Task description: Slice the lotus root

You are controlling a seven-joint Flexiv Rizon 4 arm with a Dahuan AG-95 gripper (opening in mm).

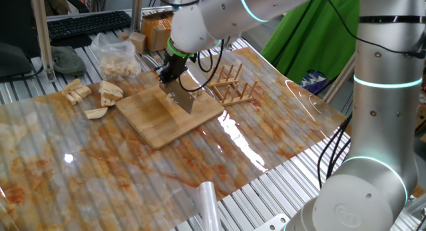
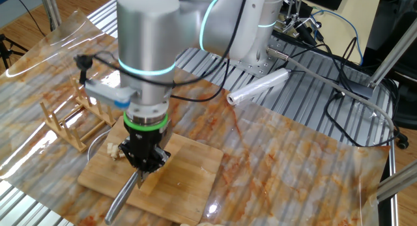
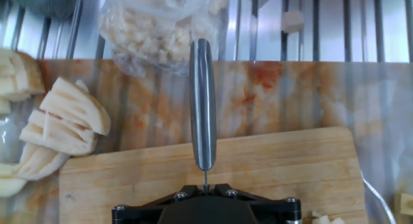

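My gripper [image 1: 172,74] is shut on a steel knife [image 1: 182,100] and holds it over the wooden cutting board [image 1: 160,121]. In the hand view the gripper [image 3: 205,188] grips the knife [image 3: 202,101], whose handle points away over the board's far edge [image 3: 277,162]. Cut lotus root pieces [image 1: 110,92] lie on the table left of the board, and show at the left of the hand view [image 3: 68,124]. In the other fixed view the gripper [image 2: 144,158] holds the knife [image 2: 126,192] tilted down above the board [image 2: 186,177]. A small pale piece [image 2: 112,149] lies at the board's edge.
A clear bag of cut pieces [image 1: 118,56] lies behind the board. A wooden rack [image 1: 233,84] stands to the board's right. A plastic roll [image 1: 208,204] lies at the table's near edge. A keyboard [image 1: 86,23] and boxes sit at the back.
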